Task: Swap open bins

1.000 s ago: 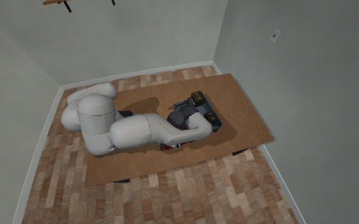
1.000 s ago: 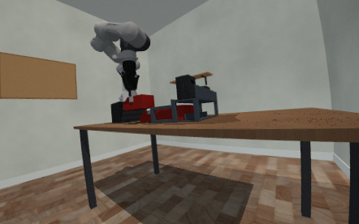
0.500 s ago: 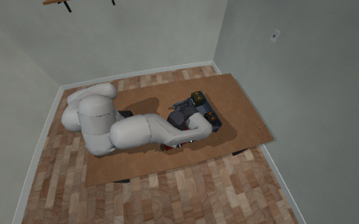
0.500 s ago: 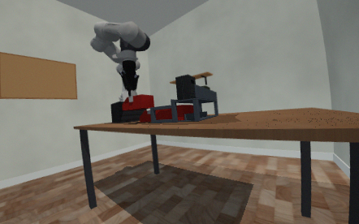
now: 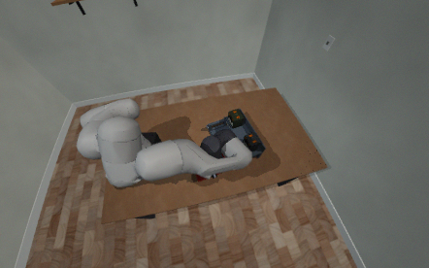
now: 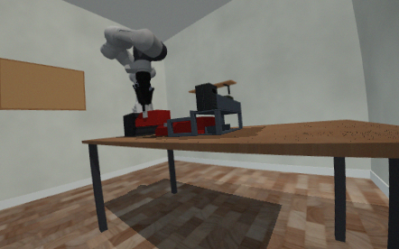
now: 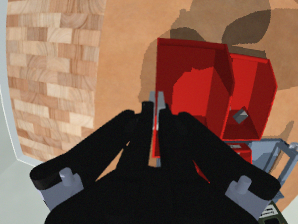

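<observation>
My gripper (image 7: 156, 99) (image 6: 144, 113) is shut on the left side wall of an empty red open bin (image 7: 193, 86) (image 6: 158, 117). It holds the bin at the left end of the shelf, over the table (image 6: 294, 135) (image 5: 273, 104). In the exterior view the bin looks slightly above the table top. A second red bin (image 7: 252, 90) with a small grey part (image 7: 240, 116) in it sits right beside the held one, next to the grey shelf frame (image 7: 285, 155) (image 6: 218, 115) (image 5: 219, 128). In the top view my arm hides most of the gripper and of both red bins.
Two dark bins with orange parts (image 5: 237, 117) (image 5: 251, 141) stand on the shelf. A black box (image 6: 206, 96) sits on top of it. My base (image 6: 131, 124) stands at the table's left end, close behind the held bin.
</observation>
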